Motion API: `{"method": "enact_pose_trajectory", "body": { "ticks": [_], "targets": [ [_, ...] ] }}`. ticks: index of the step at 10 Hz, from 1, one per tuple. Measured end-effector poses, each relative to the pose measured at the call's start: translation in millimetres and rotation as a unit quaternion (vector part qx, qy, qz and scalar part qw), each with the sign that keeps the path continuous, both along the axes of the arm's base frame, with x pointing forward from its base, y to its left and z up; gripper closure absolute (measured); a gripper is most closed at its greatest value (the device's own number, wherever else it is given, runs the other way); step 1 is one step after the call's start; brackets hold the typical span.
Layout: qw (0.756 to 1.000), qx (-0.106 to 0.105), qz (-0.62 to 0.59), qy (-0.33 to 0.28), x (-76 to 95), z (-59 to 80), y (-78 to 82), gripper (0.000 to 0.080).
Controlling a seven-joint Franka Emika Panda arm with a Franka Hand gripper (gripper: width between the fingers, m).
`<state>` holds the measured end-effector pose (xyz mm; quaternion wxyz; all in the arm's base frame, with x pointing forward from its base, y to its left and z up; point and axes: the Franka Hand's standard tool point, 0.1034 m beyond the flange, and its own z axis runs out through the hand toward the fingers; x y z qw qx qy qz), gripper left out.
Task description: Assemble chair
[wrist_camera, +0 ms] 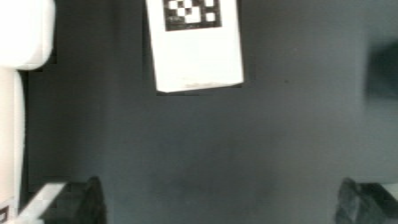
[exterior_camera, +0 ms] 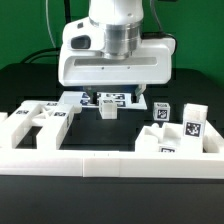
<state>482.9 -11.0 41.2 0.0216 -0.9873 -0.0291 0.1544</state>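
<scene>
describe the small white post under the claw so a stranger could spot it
Find the robot's open white claw over the black table. Just below it a short white square plastic post sits alone. Unlike the wide slotted white panel on the exterior view's left, it is small and carries one black-and-white tag.
</scene>
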Motion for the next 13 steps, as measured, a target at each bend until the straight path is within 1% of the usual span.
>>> {"method": "enact_pose_trajectory", "body": {
  "ticks": [1, 2, 4, 5, 6, 7, 8, 11, 12, 13],
  "targets": [
    [0.999, 0.0, 0.003, 0.04, -5.5, 0.4, -3.2, 0.0151],
    [0.997, -0.002, 0.006, 0.075, -5.4, 0.6, -4.4, 0.0151],
    [0.99, 0.002, 0.01, 0.144, -6.9, -1.7, -0.7, 0.0151],
    [0.986, 0.002, 0.012, 0.166, -7.6, -4.2, 0.0, 0.0151],
    [0.982, -0.021, 0.023, 0.188, -15.5, -9.7, -3.2, 0.0151],
    [0.979, -0.025, 0.024, 0.202, -26.2, -19.8, -4.4, 0.0151],
    [0.977, -0.025, 0.021, 0.211, -34.3, -25.0, -7.3, 0.0151],
    [0.974, -0.024, 0.021, 0.223, -36.5, -25.7, -7.1, 0.0151],
    [0.968, -0.026, 0.02, 0.249, -42.3, -23.6, -7.2, 0.0151],
    [0.956, -0.028, 0.02, 0.293, -44.7, -23.0, -7.2, 0.0151]
  ]
}}
